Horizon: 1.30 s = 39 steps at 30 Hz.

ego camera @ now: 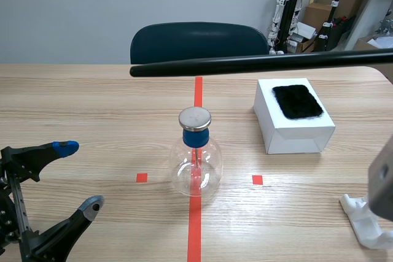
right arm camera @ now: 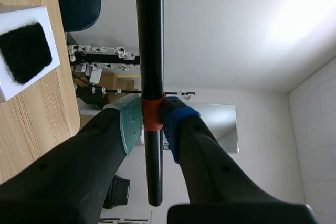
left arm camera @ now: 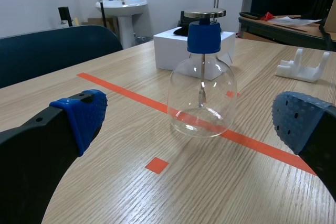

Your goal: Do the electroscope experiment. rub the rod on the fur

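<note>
The right fingers (right arm camera: 105, 150) are clamped on the rod (ego camera: 258, 62) at its orange-red band. The rod hangs level above the bench (ego camera: 73, 102), its free tip showing at 11 o'clock of the flask (ego camera: 195, 157). The fur (ego camera: 297, 100) lies on a white box (ego camera: 295, 136) at 2 o'clock of the flask, apart from the rod, so the rubbing looks not yet begun; the step in hand is bringing rod to fur. Next the rod needs to come down flat onto the fur and stroke along it, keeping clear of the flask's metal cap (ego camera: 194, 118). The left fingers (ego camera: 37, 154) stand wide apart, holding nothing, at 8 o'clock of the flask. The right arm is mostly cut off in the scene view, and whether the rod sits straight over the fur, or how high, is hard to judge.
</note>
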{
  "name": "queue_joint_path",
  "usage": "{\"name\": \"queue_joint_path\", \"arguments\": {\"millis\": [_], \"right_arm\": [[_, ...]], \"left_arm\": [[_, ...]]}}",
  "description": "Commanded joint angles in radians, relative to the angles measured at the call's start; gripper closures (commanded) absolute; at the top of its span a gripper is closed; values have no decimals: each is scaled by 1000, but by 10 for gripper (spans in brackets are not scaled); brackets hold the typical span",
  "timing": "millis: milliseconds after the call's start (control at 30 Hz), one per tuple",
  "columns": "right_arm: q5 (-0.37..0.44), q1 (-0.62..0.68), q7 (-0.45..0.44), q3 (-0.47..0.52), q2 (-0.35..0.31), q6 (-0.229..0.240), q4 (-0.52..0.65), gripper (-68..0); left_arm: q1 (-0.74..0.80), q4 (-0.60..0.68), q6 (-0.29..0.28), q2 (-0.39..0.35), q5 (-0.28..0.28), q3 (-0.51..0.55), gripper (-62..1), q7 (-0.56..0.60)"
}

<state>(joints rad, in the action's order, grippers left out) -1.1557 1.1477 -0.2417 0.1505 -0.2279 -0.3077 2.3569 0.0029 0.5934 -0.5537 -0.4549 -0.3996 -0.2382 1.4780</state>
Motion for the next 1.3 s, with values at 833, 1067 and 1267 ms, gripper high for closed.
{"name": "queue_joint_path", "arguments": {"millis": [833,1067,1267], "right_arm": [[57,-1,15,48,-11,-18,4,-6],[160,0,13,155,-11,-18,4,-6],[265,-1,-25,273,-13,-18,0,-6]], "left_arm": [[-3,15,-2,-8,13,1,-623,19],[-3,15,-2,-8,13,1,-623,19],[-3,15,-2,-8,13,1,-623,18]]}}
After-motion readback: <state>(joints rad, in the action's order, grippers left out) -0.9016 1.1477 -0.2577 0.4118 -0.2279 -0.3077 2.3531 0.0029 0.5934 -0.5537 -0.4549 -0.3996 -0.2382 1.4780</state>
